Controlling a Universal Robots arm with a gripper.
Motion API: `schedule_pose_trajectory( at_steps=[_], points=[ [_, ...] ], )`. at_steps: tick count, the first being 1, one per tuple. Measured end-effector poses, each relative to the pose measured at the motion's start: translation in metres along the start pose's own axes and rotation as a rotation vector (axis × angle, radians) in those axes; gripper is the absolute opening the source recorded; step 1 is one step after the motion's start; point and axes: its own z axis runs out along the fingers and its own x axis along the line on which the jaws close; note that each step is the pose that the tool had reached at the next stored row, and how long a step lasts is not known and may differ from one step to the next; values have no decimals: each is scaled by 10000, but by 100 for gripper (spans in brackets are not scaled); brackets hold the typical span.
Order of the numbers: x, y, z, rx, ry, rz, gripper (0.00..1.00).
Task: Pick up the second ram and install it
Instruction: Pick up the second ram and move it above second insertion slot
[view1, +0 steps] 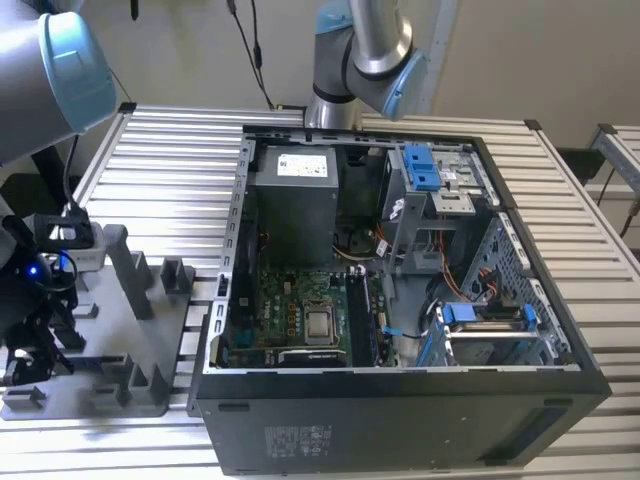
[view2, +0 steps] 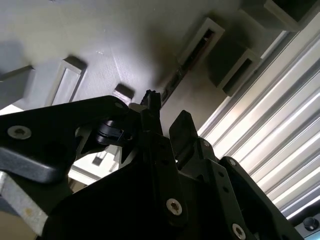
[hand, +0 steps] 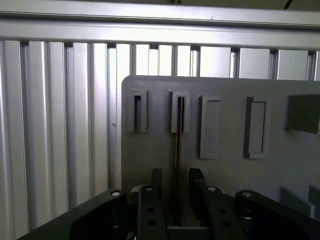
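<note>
Hovering over what, the gripper (hand: 176, 175)? — Desk

Over the ram (hand: 177, 147), which stands on edge in a slot of the grey tray (hand: 150, 150). In both wrist views the two black fingers (hand: 156, 182) sit apart, one on each side of the thin board, with a gap showing on both sides. Nothing is clamped. — Photographer

Where does that put it in the wider scene? — Desk

In the exterior view the tray lies on the slatted table (view1: 170, 160) at nine o'clock from the open case (view1: 400, 430), just beside its wall. The arm (view1: 375, 50) comes in at ten o'clock, from the upper left corner, and its dark wrist end hangs over the tray's outer edge, at nine o'clock of the frame. — Photographer

And the case itself? — Desk

It lies on its side with the panel off. The green motherboard (view1: 290, 310) sits on the floor toward seven o'clock, the grey power supply (view1: 295, 205) at twelve o'clock from it, and the blue drive brackets (view1: 420, 165) toward two o'clock. The ram is well apart from the motherboard. — Photographer

Anything more on the tray? — Desk

A row of raised slotted holders (hand: 210, 127). The ram's holder has others on either side. Seen edge-on in the first wrist view, the ram reads as a thin dark line running from its holder to between the fingers. — Photographer
</note>
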Motion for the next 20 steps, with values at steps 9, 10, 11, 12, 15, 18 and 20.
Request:
schedule_pose_trajectory(
  at_steps=[9, 10, 11, 12, 15, 18, 20],
  points=[
    [0, 0, 78, 41, -85, -88, 36],
    [0, 0, 86, 41, -105, -99, 36],
    [1, 0, 93, 41, -121, -107, 36],
    [1, 0, 98, 41, -137, -114, 36],
    [2, -1, 111, 42, -176, -123, 36],
    [2, 0, 117, 40, -178, -123, 36],
    [2, 0, 118, 41, -180, -123, 36]
  ],
)
